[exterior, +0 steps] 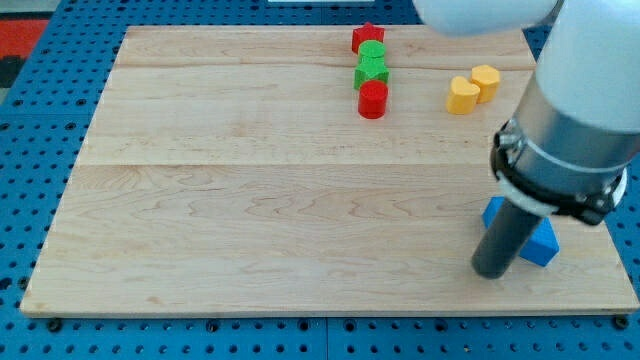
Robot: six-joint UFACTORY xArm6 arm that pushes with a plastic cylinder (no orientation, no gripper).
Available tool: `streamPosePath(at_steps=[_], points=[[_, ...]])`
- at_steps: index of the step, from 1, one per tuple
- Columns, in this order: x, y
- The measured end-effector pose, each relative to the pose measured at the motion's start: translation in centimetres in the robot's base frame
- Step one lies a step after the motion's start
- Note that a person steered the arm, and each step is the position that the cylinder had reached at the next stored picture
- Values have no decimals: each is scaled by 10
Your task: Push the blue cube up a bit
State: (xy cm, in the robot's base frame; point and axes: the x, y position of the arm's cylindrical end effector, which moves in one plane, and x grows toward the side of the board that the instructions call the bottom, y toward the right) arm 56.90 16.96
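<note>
A blue block lies near the board's lower right corner, largely hidden behind my dark rod; blue shows on both sides of the rod, at its upper left too, so I cannot tell whether it is one block or two, nor its shape. My tip rests on the board just left of and slightly below the blue block, touching or almost touching it. The arm's white and grey body hangs over the board's right side.
A red star, green cylinder, green block and red cylinder form a column at the top centre. Two yellow blocks sit at the upper right. The wooden board's right edge is close.
</note>
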Motion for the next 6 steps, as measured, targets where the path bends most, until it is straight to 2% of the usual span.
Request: streamPosePath(at_steps=[1,3,5,6], points=[[-18,26],[-28,20],[-83,20],[-93,20]])
